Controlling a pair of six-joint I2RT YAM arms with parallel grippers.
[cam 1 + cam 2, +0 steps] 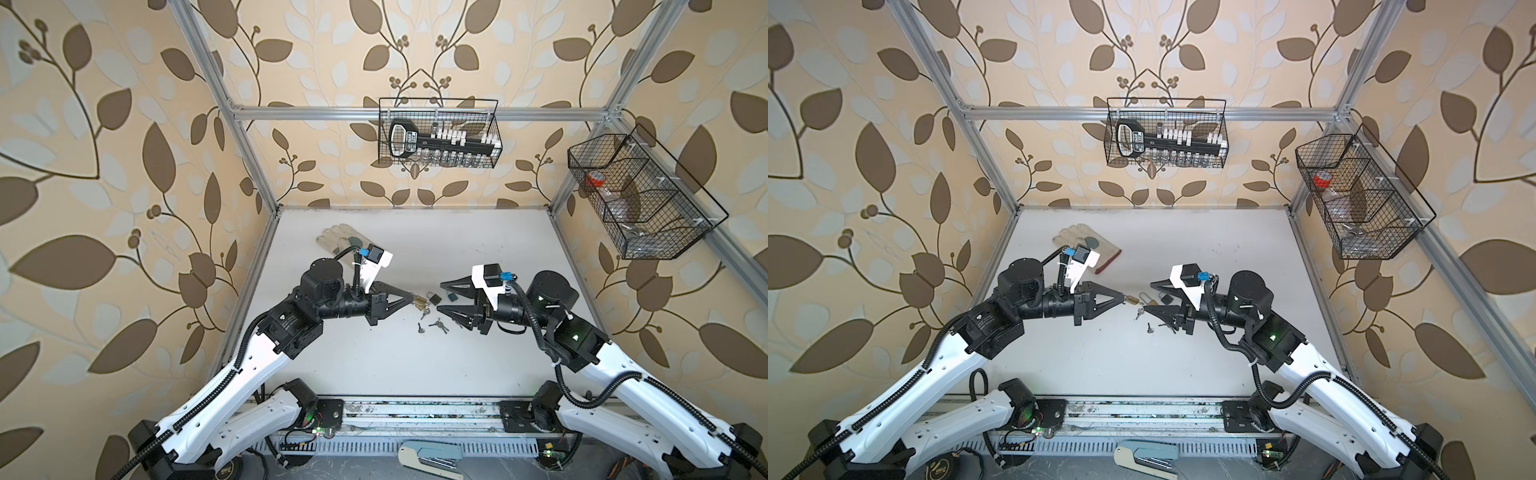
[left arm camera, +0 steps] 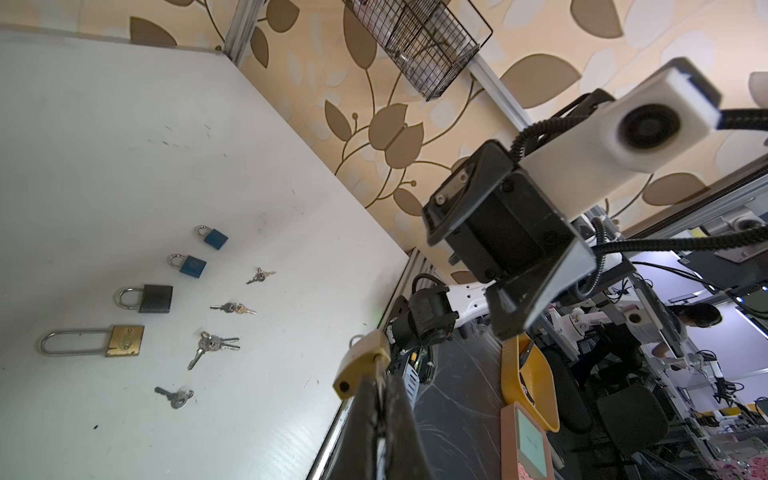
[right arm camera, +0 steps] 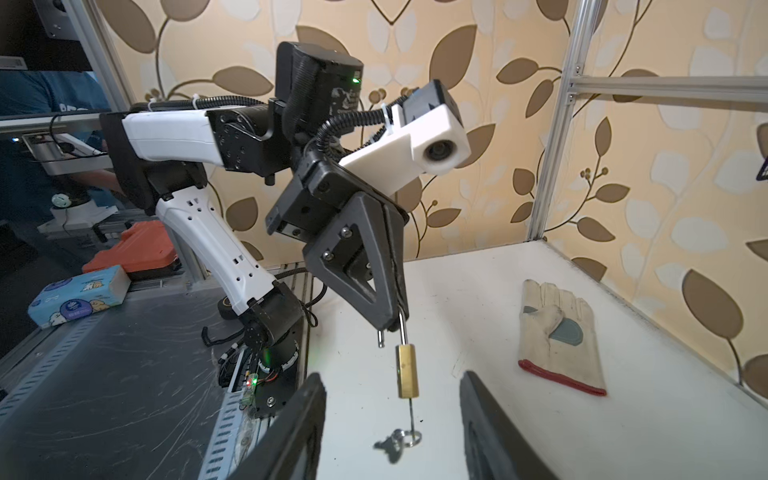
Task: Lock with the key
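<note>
My left gripper point(image 2: 380, 381) is shut on the shackle of a small brass padlock point(image 2: 360, 360), holding it in the air over the table's middle point(image 1: 1133, 299). In the right wrist view the padlock point(image 3: 406, 370) hangs below the left gripper point(image 3: 397, 322). One shackle leg is out of the body. A key point(image 3: 410, 415) sticks out of the padlock's underside, with a ring and a second key dangling from it. My right gripper point(image 3: 390, 378) is open, its fingertips still short of the padlock and key, touching neither. In a top view the right gripper point(image 1: 1148, 296) faces the left one.
On the table lie a long-shackle brass padlock point(image 2: 124, 340), a black padlock point(image 2: 154, 298), two blue padlocks point(image 2: 193, 266) and several loose keys point(image 2: 214, 345). A work glove point(image 1: 340, 241) lies at the back left. Wire baskets point(image 1: 440, 133) hang on the back and right walls.
</note>
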